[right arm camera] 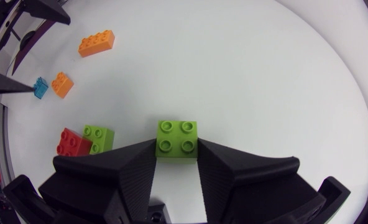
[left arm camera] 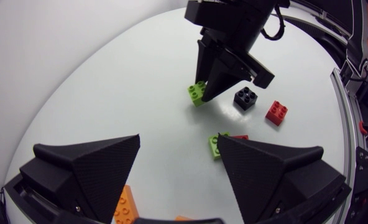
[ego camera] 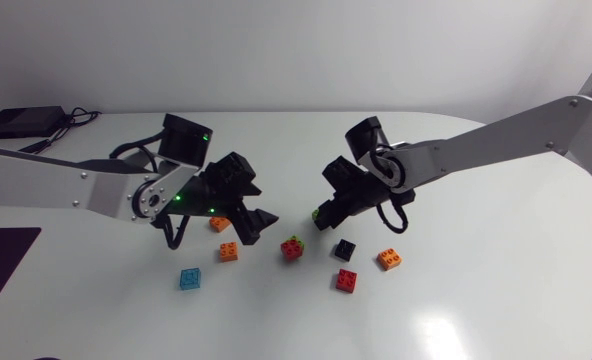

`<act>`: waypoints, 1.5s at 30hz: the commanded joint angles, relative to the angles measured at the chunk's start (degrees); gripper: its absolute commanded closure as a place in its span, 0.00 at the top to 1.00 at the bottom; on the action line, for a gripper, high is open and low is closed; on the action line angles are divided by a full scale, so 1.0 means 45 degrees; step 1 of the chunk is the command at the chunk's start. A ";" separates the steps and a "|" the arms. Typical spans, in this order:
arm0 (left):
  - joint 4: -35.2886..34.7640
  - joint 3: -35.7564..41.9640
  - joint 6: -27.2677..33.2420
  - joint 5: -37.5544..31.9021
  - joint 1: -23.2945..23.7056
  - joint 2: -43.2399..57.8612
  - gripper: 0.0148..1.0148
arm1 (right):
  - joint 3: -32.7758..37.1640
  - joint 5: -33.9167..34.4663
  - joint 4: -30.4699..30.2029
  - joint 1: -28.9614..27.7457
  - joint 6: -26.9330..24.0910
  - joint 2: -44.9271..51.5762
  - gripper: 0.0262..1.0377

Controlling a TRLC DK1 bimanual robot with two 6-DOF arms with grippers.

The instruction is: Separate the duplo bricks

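Observation:
My right gripper (ego camera: 325, 214) is shut on a lime green two-by-two brick (right arm camera: 177, 139), studs up, held a little above the table. My left gripper (left arm camera: 179, 149) stands open well above the table with nothing between its fingers. A green and red pair (ego camera: 293, 247) lies right ahead of its fingertips, the green brick (left arm camera: 216, 145) touching the red one (right arm camera: 69, 142); I cannot tell if they are joined. In front of the right gripper lie a black brick (left arm camera: 246, 98) and a red brick (left arm camera: 276, 112).
Loose bricks lie around: two orange ones (ego camera: 219, 224) (ego camera: 229, 251) under my left gripper, a blue one (ego camera: 190, 278) nearer the front, another orange one (ego camera: 389, 259) to the right. A black box (ego camera: 21, 122) with cables sits at the back left corner.

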 commanded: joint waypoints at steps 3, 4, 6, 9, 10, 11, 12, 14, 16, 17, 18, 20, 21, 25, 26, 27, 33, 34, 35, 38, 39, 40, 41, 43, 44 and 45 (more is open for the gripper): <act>-0.0111 0.0278 -0.0338 0.0123 -0.0398 0.0643 0.85 | 0.0521 0.0137 0.0127 0.0186 -0.0320 0.0695 0.29; -0.0111 0.0278 -0.0377 0.0123 -0.0477 0.0663 0.85 | 0.0541 0.0137 0.0127 0.0186 -0.0320 0.0734 0.29; -0.0111 0.0258 -0.0436 0.0123 -0.0574 0.0682 0.85 | 0.0560 0.0137 0.0127 0.0225 -0.0359 0.0754 0.30; -0.0111 0.0180 -0.0475 0.0123 -0.0770 0.0721 0.85 | 0.0521 0.0137 0.0264 0.0342 -0.0476 0.0754 0.30; -0.0111 0.0160 -0.0475 0.0123 -0.0828 0.0741 0.85 | 0.0521 0.0195 0.0283 0.0401 -0.0515 0.0754 0.30; -0.0131 0.0121 -0.0495 0.0123 -0.0887 0.0741 0.85 | 0.0502 0.0254 0.0283 0.0440 -0.0515 0.0754 0.30; -0.0131 0.0102 -0.0514 0.0123 -0.0965 0.0741 0.85 | 0.0502 0.0273 0.0303 0.0479 -0.0515 0.0754 0.30; -0.0131 0.0082 -0.0553 0.0123 -0.1043 0.0741 0.85 | 0.0482 0.0273 0.0322 0.0538 -0.0535 0.0773 0.30; -0.0150 0.0063 -0.0573 0.0123 -0.1160 0.0780 0.85 | 0.0502 0.0273 0.0322 0.0538 -0.0554 0.0832 0.33; -0.0170 0.0043 -0.0573 0.0123 -0.1199 0.0819 0.85 | 0.0521 0.0273 0.0303 0.0557 -0.0593 0.0871 0.42; -0.0189 0.0024 -0.0573 0.0123 -0.1258 0.0838 0.85 | 0.0521 0.0273 0.0283 0.0557 -0.0613 0.0910 0.52; -0.0267 0.0004 -0.0573 0.0123 -0.1316 0.0838 0.85 | 0.0502 0.0273 0.0244 0.0557 -0.0632 0.0930 0.71; -0.0306 0.0004 -0.0573 0.0123 -0.1356 0.0838 0.85 | 0.0482 0.0273 0.0244 0.0557 -0.0652 0.0930 0.79; -0.0677 -0.0015 -0.0514 0.0104 -0.1434 0.0819 0.85 | 0.0365 0.0254 0.0225 0.0577 -0.0671 0.0910 0.89; -0.0775 -0.0054 -0.0416 0.0104 -0.1453 0.0780 0.85 | 0.0345 0.0234 0.0205 0.0577 -0.0711 0.0910 0.89; -0.0834 -0.0113 -0.0241 0.0065 -0.1492 0.0760 0.85 | 0.0306 0.0234 0.0205 0.0577 -0.0730 0.0871 0.89; -0.1127 -0.0308 0.0541 0.0006 -0.1648 0.0624 0.85 | -0.0026 0.0117 0.0166 0.0440 -0.0691 0.0051 0.89; -0.1146 -0.0328 0.0619 -0.0014 -0.1688 0.0643 0.85 | -0.0143 0.0059 0.0166 0.0401 -0.0691 -0.0164 0.89; -0.1146 -0.0347 0.0716 -0.0053 -0.1766 0.0643 0.85 | -0.0240 -0.0020 0.0166 0.0381 -0.0691 -0.0379 0.89; -0.1166 -0.0445 0.1087 -0.0248 -0.2039 0.0721 0.85 | -0.0592 -0.0117 0.0146 0.0264 -0.0691 -0.0965 0.89; -0.1146 -0.0445 0.1166 -0.0307 -0.2078 0.0741 0.85 | -0.0729 -0.0195 0.0146 0.0225 -0.0691 -0.1160 0.89; -0.1146 -0.0445 0.1224 -0.0346 -0.2117 0.0780 0.85 | -0.0846 -0.0254 0.0146 0.0186 -0.0691 -0.1395 0.89; -0.1127 -0.0426 0.1322 -0.0365 -0.2176 0.0838 0.85 | -0.0983 -0.0332 0.0127 0.0147 -0.0691 -0.1629 0.89; -0.1068 -0.0387 0.1459 -0.0482 -0.2273 0.1014 0.85 | -0.1237 -0.0449 0.0088 0.0108 -0.0691 -0.2039 0.89; -0.1049 -0.0387 0.1556 -0.0580 -0.2313 0.1131 0.85 | -0.1373 -0.0488 0.0068 0.0108 -0.0691 -0.2254 0.89; -0.1010 -0.0387 0.1595 -0.0697 -0.2352 0.1229 0.84 | -0.1471 -0.0566 0.0049 0.0088 -0.0691 -0.2430 0.89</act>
